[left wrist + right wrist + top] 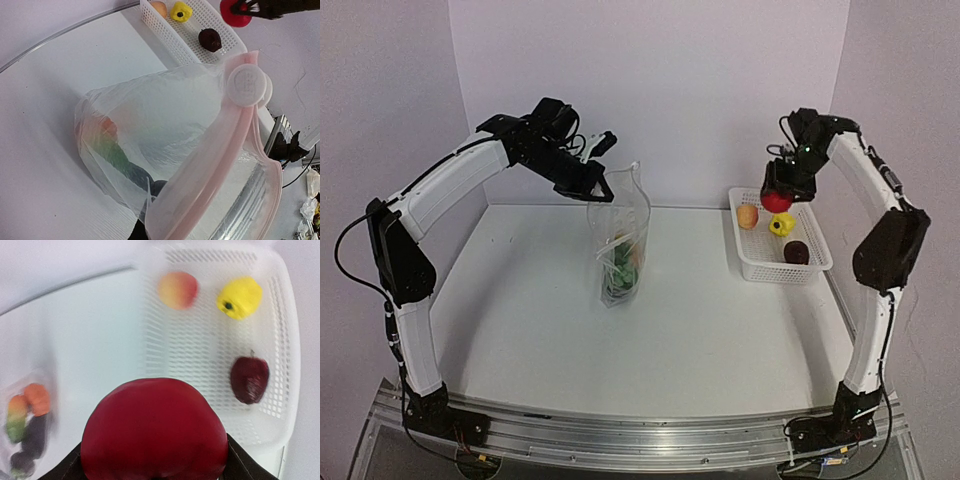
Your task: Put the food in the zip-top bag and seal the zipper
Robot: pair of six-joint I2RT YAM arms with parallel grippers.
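The left gripper (592, 186) is clenched on the upper edge of the bag (620, 240) and holds it upright on the table (540, 330), near the centre, with the mouth raised and open. The zipper (215, 165) runs as a pinkish strip along the mouth edge. Orange, green and dark pieces of food (620, 270) lie at the bottom of the bag.

The right gripper (780, 192) grasps a red fruit (155, 430) from both sides, above the basket (790, 275) at the right of the table, well apart from the bag. The basket contains a peach (748, 215), a yellow pepper (781, 225) and a dark purple fruit (797, 252), none touching
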